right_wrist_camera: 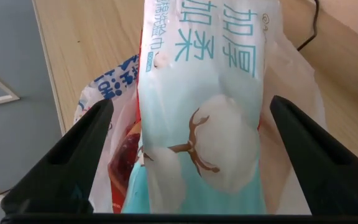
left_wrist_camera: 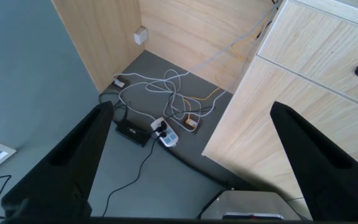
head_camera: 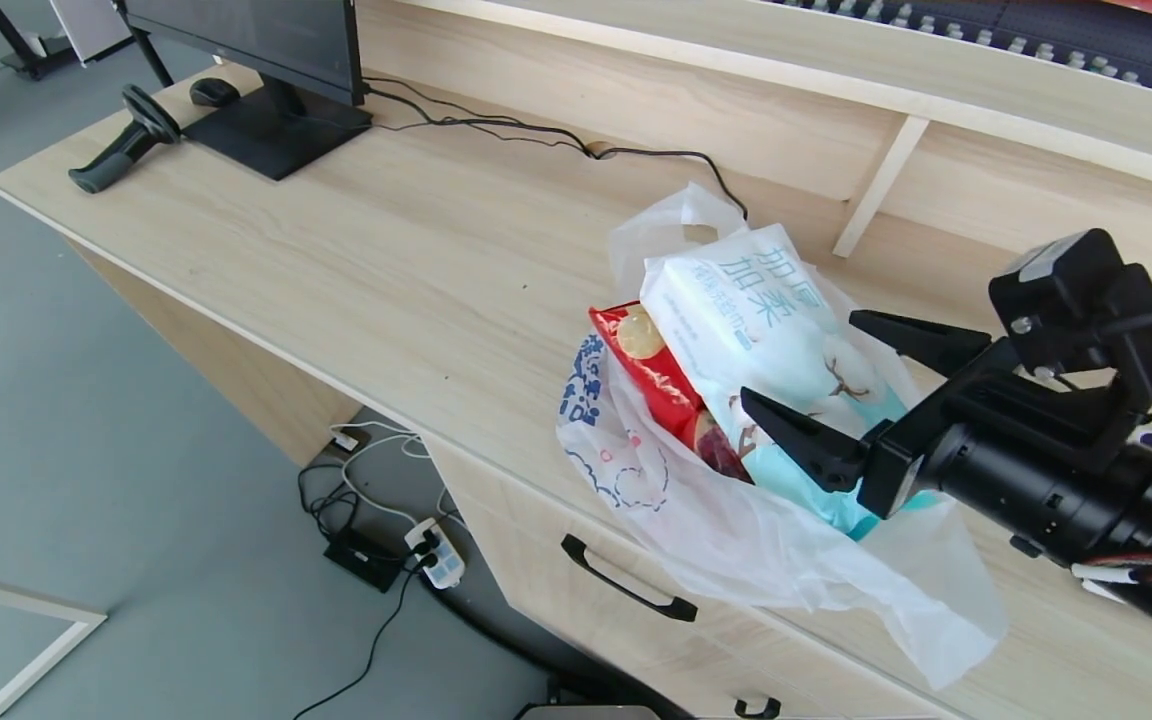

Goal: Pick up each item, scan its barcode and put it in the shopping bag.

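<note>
One tissue pack (head_camera: 766, 330) in shopping bag (head_camera: 736, 540) | right gripper (head_camera: 799, 356) (jaws apart) just over it

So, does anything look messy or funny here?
Yes. The bag lies slumped at the front edge of the counter, and part of it droops over the drawer. The tissue pack and red packet poke out of its mouth instead of sitting tucked inside.

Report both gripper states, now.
Left gripper: open, holding nothing.
Right gripper: open, fingers astride the tissue pack in the shopping bag, not gripping.
</note>
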`<state>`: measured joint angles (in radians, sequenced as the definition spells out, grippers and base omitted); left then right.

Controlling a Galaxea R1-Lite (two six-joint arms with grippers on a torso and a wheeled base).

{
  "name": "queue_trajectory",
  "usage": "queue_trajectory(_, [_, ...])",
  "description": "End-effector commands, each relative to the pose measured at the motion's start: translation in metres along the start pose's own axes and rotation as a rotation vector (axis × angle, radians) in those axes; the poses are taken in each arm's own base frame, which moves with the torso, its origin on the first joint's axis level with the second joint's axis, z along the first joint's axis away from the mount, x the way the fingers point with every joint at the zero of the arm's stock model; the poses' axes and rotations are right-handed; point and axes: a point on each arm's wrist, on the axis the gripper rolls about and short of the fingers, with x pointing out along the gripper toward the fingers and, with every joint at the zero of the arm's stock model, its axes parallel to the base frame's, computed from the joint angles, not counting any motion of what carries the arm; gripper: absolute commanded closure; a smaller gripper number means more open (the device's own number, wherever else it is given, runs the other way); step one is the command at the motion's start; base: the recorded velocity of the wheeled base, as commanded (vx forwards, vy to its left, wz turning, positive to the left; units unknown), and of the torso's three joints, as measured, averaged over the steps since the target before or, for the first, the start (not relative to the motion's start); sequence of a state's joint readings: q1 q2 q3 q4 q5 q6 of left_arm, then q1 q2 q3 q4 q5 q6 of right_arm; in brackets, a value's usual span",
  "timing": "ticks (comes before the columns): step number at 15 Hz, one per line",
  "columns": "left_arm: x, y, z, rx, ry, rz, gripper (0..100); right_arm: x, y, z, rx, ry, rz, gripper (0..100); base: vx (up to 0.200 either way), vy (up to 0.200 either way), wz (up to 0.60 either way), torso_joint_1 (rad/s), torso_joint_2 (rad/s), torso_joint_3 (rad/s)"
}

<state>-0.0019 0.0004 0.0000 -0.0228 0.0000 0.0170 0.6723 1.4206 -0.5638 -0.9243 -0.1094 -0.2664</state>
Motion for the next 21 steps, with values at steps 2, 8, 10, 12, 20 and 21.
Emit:
queue_trajectory(2, [0.000, 0.000, 0.000, 0.000, 0.001, 0.000, 0, -0.038, -0.001, 0.000, 0.007, -0.038, 0.052, 0, 0.000, 0.000, 0.00, 0.000, 0.00, 0.000])
queue_trajectory(8, [0.000, 0.000, 0.000, 0.001, 0.001, 0.000, 0, -0.103, 0.019, -0.031, 0.007, 0.058, 0.236, 0, 0.000, 0.000, 0.00, 0.000, 0.00, 0.000])
queue_trajectory(10, [0.000, 0.000, 0.000, 0.001, 0.001, 0.000, 0, -0.109, 0.026, -0.047, 0.001, 0.200, 0.307, 0, 0.000, 0.000, 0.00, 0.000, 0.00, 0.000])
queue_trajectory(12, [0.000, 0.000, 0.000, 0.003, 0.001, 0.000, 0, -0.121, 0.034, -0.067, 0.039, 0.345, 0.377, 0, 0.000, 0.000, 0.00, 0.000, 0.00, 0.000])
queue_trajectory(20, [0.000, 0.000, 0.000, 0.001, 0.001, 0.000, 0, -0.175, 0.037, -0.122, 0.078, 0.653, 0.564, 0, 0.000, 0.000, 0.00, 0.000, 0.00, 0.000])
queue_trajectory(21, [0.000, 0.000, 0.000, 0.001, 0.001, 0.000, 0, -0.193, 0.033, -0.129, 0.071, 0.711, 0.615, 0, 0.000, 0.000, 0.00, 0.000, 0.00, 0.000])
